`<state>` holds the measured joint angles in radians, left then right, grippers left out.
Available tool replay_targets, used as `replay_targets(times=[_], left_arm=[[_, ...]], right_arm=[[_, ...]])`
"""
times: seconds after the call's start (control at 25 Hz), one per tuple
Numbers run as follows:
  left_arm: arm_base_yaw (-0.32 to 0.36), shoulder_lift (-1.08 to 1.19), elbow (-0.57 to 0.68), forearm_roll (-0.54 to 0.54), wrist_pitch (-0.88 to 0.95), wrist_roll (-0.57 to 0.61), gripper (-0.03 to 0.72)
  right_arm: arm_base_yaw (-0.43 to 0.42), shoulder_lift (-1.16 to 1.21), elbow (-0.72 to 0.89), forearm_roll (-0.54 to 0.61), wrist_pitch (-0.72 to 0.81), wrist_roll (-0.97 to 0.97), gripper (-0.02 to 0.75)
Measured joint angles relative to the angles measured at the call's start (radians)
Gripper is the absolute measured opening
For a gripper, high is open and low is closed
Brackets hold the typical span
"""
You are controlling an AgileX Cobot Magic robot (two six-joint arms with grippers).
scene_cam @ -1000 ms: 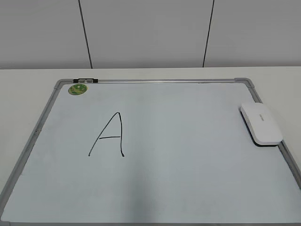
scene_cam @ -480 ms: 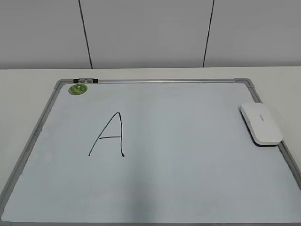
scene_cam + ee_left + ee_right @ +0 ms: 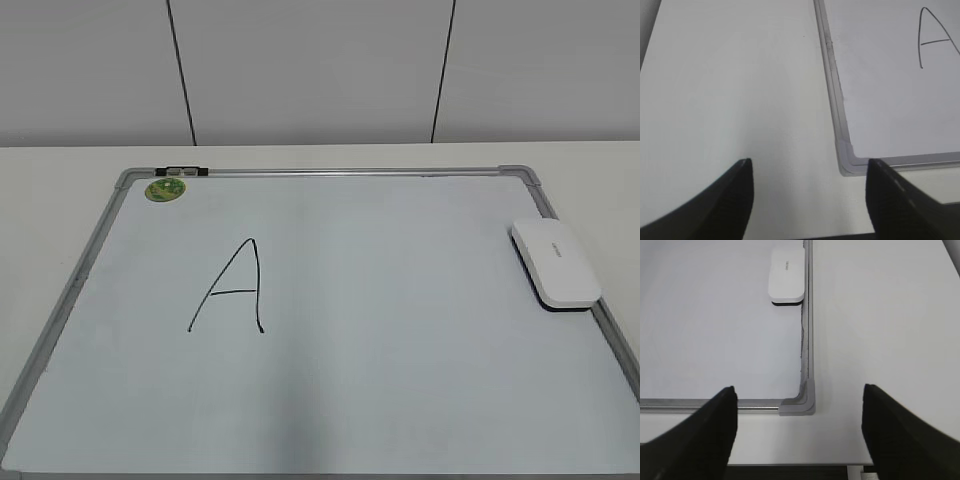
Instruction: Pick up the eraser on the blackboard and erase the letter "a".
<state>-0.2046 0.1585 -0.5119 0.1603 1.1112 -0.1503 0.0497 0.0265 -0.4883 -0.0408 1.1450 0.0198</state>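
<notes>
Ahead of your spread, empty right gripper (image 3: pixel 797 427): eraser (image 3: pixel 786 276), light, rigid, slick. Pinch its long sides.

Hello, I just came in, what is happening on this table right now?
Nothing is being handled at this moment. A whiteboard lies flat on the table, with a large black letter "A" written on it and a white eraser resting at its right edge. A small green magnet sits in the far left corner. The left claw and the right claw are both open and empty, near the board's near corners.
</notes>
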Motion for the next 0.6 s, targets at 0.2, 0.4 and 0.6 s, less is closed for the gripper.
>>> replay_targets(times=[0.2,0.4,0.6], left_arm=[[0.084,-0.030,0.000,0.000,-0.002,0.000,0.514],[0.175,-0.122,0.000,0.000,-0.002,0.000,0.514],[0.209,-0.149,0.000,0.000,-0.002,0.000,0.514]], right_arm=[[-0.047,-0.040,0.000,0.000,-0.002,0.000,0.574],[-0.068,-0.042,0.000,0.000,-0.002,0.000,0.574],[-0.070,-0.042,0.000,0.002,-0.002,0.000,0.574]])
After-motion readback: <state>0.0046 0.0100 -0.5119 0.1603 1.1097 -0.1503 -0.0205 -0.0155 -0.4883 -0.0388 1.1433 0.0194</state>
